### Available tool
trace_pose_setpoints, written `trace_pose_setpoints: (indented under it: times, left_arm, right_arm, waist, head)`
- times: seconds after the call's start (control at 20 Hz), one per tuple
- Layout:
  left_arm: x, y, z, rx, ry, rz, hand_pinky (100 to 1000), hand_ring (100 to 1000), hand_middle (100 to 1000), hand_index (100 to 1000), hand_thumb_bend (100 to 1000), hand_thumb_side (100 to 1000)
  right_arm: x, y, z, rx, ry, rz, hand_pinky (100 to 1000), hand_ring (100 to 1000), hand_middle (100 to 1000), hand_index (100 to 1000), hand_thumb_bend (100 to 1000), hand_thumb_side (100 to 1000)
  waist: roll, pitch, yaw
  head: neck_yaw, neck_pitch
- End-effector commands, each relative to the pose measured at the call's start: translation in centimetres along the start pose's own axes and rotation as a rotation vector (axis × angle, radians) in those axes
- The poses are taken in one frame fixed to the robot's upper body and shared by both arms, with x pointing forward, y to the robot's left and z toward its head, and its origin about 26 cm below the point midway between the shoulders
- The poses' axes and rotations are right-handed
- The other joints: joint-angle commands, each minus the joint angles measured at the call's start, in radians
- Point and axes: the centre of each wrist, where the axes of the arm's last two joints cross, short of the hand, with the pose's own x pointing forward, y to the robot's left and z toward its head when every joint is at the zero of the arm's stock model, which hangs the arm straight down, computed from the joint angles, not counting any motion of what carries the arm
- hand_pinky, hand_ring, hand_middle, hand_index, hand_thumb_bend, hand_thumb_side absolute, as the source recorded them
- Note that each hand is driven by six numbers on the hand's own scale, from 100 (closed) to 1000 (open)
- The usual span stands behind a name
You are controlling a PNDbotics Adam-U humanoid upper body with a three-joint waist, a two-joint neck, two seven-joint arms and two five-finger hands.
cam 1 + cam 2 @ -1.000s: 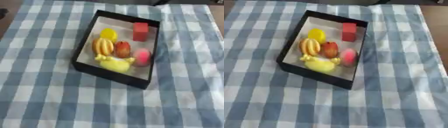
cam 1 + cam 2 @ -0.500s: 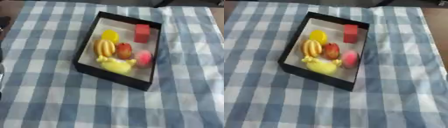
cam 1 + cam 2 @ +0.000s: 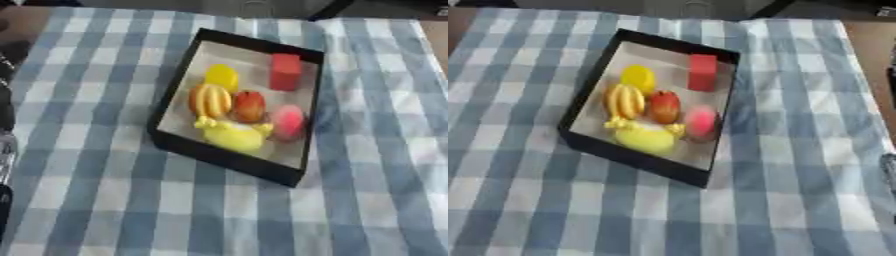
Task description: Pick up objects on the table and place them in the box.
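Near the front edge of the surface (image 3: 105,215), covered by a blue and white checked cloth, nothing loose is seen. At the left edge of the left eye view a dark part of the left arm has come into sight, absent a second ago; whether its hand is released or clenched cannot be told. The right hand is partly shown at the right edge of the right eye view.

Toward the middle, the black box (image 3: 223,155) lies askew. Held inside, front to back, are a yellow piece (image 3: 232,136), a pink one (image 3: 288,121), a striped orange one (image 3: 210,99), a red-orange one (image 3: 249,105), a yellow round one (image 3: 221,76) and a red block (image 3: 285,71). These are unchanged, so the task is judged essentially complete.
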Motion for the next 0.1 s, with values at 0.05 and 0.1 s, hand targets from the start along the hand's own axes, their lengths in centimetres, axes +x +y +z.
trace_pose_setpoints:
  times: [0.05, 0.1]
  left_arm:
    - [1.09, 0.06, -0.43, -0.006, -0.049, -0.012, 827, 675, 796, 838, 168, 843]
    - [1.10, 0.01, -0.42, -0.008, -0.052, -0.010, 827, 677, 797, 836, 131, 824]
  right_arm:
    - [0.40, -0.27, -0.63, -0.011, -0.031, 0.016, 800, 846, 640, 787, 100, 621]
    - [0.40, -0.22, -0.62, -0.010, -0.032, 0.015, 799, 844, 639, 788, 100, 623]
  waist:
    - [-0.013, -0.003, 0.002]
    - [-0.013, -0.002, 0.003]
  head:
    - [-0.002, -0.014]
    - [-0.001, -0.013]
